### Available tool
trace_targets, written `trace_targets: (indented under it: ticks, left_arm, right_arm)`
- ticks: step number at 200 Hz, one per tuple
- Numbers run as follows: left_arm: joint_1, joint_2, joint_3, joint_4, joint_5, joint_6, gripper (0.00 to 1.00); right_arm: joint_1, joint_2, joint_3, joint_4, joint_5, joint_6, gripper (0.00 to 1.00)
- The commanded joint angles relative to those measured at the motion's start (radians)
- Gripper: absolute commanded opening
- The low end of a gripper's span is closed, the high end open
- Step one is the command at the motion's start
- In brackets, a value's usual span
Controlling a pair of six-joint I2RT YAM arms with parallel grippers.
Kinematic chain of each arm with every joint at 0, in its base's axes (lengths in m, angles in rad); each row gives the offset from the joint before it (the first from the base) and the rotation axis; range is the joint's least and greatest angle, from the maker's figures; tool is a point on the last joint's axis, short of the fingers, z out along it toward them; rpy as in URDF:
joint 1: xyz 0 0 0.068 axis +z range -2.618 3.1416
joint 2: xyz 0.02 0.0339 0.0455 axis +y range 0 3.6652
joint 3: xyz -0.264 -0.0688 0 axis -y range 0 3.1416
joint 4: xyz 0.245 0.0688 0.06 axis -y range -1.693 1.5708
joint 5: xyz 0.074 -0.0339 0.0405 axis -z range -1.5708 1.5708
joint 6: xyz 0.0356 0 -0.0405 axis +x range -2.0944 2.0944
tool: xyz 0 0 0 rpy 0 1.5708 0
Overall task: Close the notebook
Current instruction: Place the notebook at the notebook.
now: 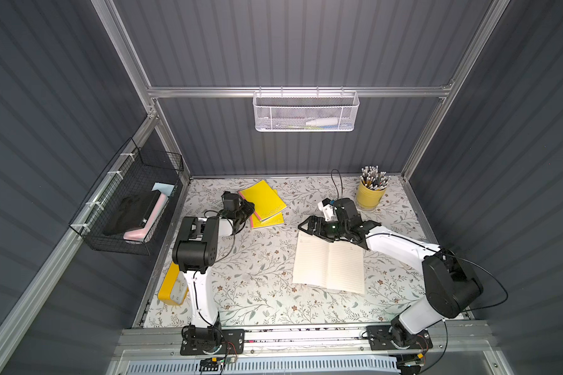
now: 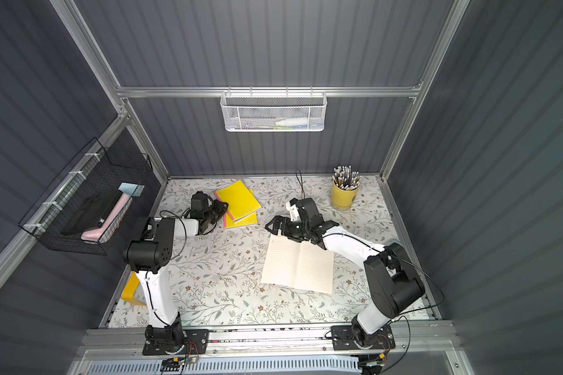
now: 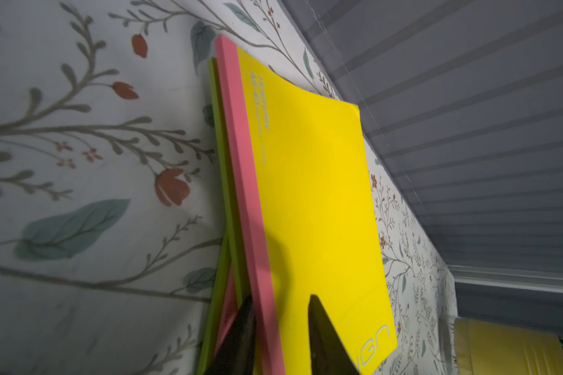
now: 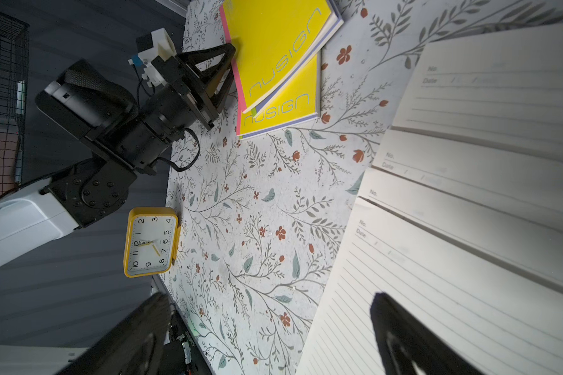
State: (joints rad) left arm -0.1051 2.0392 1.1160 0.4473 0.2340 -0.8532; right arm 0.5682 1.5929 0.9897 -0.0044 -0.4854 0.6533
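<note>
The notebook (image 1: pixel 329 264) (image 2: pixel 298 268) lies open and flat on the flowered table, its lined cream pages facing up. It also fills one side of the right wrist view (image 4: pixel 468 227). My right gripper (image 1: pixel 309 225) (image 2: pixel 275 225) (image 4: pixel 273 328) hovers open at the notebook's far left corner, holding nothing. My left gripper (image 1: pixel 246 207) (image 2: pixel 221 207) (image 3: pixel 280 298) is at the back left. Its jaws stand apart, with the pink spine edge of the top closed yellow notebook (image 3: pixel 316 194) between them.
Two closed yellow notebooks (image 1: pixel 264 198) (image 4: pixel 273 39) are stacked at the back left. A yellow cup of pencils (image 1: pixel 370 194) stands at the back right. A yellow clock (image 1: pixel 173 287) (image 4: pixel 150 242) sits at the table's left edge. A black wire basket (image 1: pixel 134 201) and a white mesh basket (image 1: pixel 306 112) hang on the walls.
</note>
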Motion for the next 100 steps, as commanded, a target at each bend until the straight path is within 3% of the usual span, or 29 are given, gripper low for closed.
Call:
trace_targets:
  ticks: [1, 58, 100]
  left_arm:
    - [-0.007, -0.083, 0.0, -0.109, -0.026, 0.083, 0.29]
    - [0.008, -0.117, 0.008, -0.198, -0.059, 0.14, 0.3]
    - [0.08, -0.033, 0.018, -0.104, 0.093, 0.087, 0.37]
  right_arm:
    - [-0.003, -0.005, -0.008, 0.034, -0.024, 0.015, 0.99]
    - [-0.002, -0.014, -0.018, 0.04, -0.029, 0.019, 0.99]
    - [-0.003, -0.032, -0.036, 0.032, -0.02, 0.015, 0.99]
